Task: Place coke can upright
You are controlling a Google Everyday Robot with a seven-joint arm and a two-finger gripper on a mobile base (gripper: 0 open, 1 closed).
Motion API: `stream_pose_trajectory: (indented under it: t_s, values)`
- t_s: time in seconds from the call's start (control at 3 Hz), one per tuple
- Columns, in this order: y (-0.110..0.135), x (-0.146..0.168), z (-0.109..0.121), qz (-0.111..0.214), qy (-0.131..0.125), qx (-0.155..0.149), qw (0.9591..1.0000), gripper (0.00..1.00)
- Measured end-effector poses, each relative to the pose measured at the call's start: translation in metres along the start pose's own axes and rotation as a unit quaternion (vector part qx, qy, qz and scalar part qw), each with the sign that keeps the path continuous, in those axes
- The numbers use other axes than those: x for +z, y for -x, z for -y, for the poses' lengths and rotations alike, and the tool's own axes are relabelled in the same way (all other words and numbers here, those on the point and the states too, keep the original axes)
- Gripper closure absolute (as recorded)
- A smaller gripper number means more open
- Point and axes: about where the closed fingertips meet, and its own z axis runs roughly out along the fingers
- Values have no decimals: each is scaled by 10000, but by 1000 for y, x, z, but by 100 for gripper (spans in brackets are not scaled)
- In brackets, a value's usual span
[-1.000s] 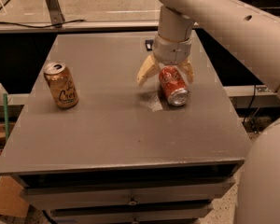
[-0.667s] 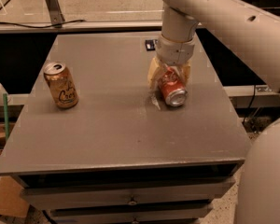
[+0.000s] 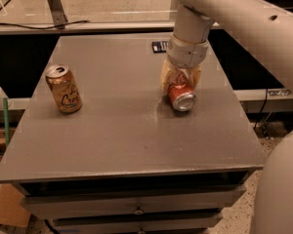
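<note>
The red coke can (image 3: 181, 98) lies tilted on the grey table (image 3: 127, 145) right of centre, its silver end facing the camera. My gripper (image 3: 180, 84) comes down from above on the white arm (image 3: 219, 9). Its tan fingers (image 3: 166, 78) press against both sides of the can's upper part. The can's lower end rests on or just above the table top.
A tan-gold can (image 3: 63, 89) with dark lettering stands upright at the table's left. A small black card (image 3: 159, 46) lies at the back behind the gripper. A cardboard box (image 3: 5, 208) and a green rod (image 3: 6, 126) are off the table's left edge.
The gripper's fingers, spread wide around the can a second ago, have closed in on its sides. The can has shifted slightly. The tan-gold can has not moved.
</note>
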Motion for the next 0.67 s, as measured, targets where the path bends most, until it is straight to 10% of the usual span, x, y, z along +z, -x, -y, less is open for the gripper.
stream_pose_trajectory:
  t_s: [0.67]
  values:
    - [12, -28, 23, -518, -62, 393, 9979, 100]
